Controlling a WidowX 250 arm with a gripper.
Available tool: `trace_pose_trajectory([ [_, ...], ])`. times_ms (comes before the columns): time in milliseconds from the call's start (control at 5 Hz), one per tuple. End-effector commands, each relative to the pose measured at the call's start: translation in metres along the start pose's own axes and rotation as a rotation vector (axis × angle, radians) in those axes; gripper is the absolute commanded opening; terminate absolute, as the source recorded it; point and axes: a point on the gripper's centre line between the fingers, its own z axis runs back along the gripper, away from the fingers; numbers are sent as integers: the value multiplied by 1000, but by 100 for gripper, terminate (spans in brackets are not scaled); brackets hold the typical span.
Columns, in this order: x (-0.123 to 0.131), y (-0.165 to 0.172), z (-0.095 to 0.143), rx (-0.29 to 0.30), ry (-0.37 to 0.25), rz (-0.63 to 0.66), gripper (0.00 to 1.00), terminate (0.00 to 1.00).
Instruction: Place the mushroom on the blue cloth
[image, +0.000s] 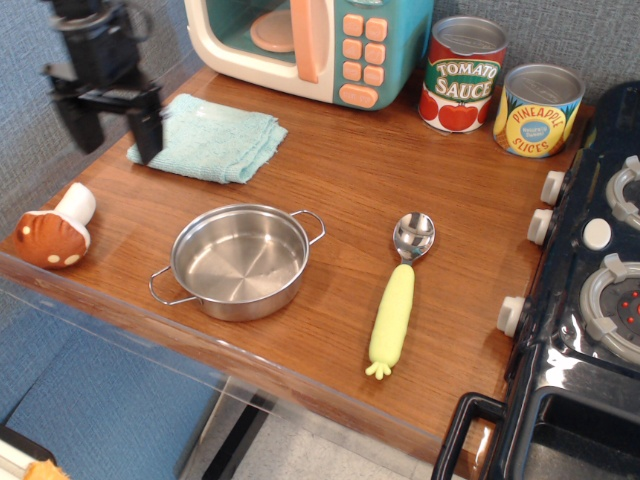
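The mushroom (52, 232) lies on its side at the table's front left corner, brown cap with cream spots toward the front, white stem pointing back. The blue cloth (212, 138) lies folded at the back left, in front of the toy microwave. My gripper (112, 137) is open and empty, fingers pointing down. It hangs above the cloth's left edge, behind and a little right of the mushroom, apart from both.
A steel pan (238, 262) sits front centre, right of the mushroom. A spoon with a yellow handle (399, 295) lies to its right. A toy microwave (315, 45) and two cans (462, 74) stand at the back. A black stove (595, 300) fills the right side.
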Motion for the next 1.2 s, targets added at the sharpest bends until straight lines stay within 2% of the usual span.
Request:
trace_pose_trajectory([
  [0, -43, 30, 4, 100, -47, -15, 100, 0],
  [200, -41, 31, -12, 109, -43, -8, 100, 0],
  [600, -37, 30, -36, 87, -4, 44, 100, 0],
  [800, -38, 30, -38, 72, 1, 45, 0, 0],
  [1000, -29, 31, -16, 54, -42, 29, 0, 0],
])
